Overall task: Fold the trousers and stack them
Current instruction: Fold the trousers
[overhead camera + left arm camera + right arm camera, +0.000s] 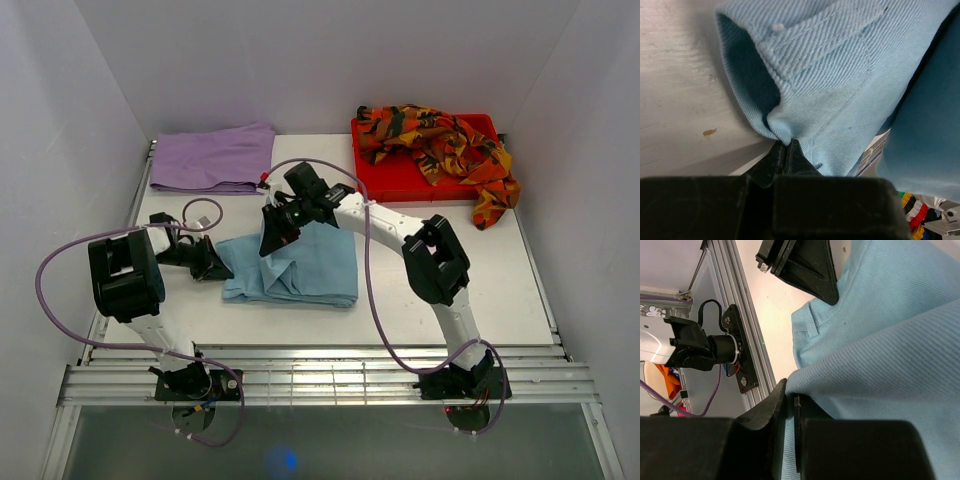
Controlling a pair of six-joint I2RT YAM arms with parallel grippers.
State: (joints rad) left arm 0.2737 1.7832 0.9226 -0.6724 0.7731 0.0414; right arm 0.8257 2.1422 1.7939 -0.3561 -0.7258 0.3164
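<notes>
White-walled table (pixel 500 290), with the light blue trousers (pixel 300 275) at its middle, partly folded. The left gripper (pixel 214 264) is clamped on their left edge. The right gripper (pixel 272 243) pinches a raised fold over their left-middle part. A fold seems in hand; next, the right grip should carry the cloth over while the left holds its edge in place, without slipping.

White table (pixel 500 290), matte, lightly scuffed. The left wrist view shows one small brown speck (pixel 709 132) on it. Red tray (pixel 400 182) sits in the far right corner of the table. Slotted aluminium rails (pixel 330 385) run along the near edge, with more rail up the left and right sides. White walls (pixel 320 60) close off left, far and right. Dark glassy panel (pixel 400 440) lies nearest, below the rails, with a blue glint.
</notes>
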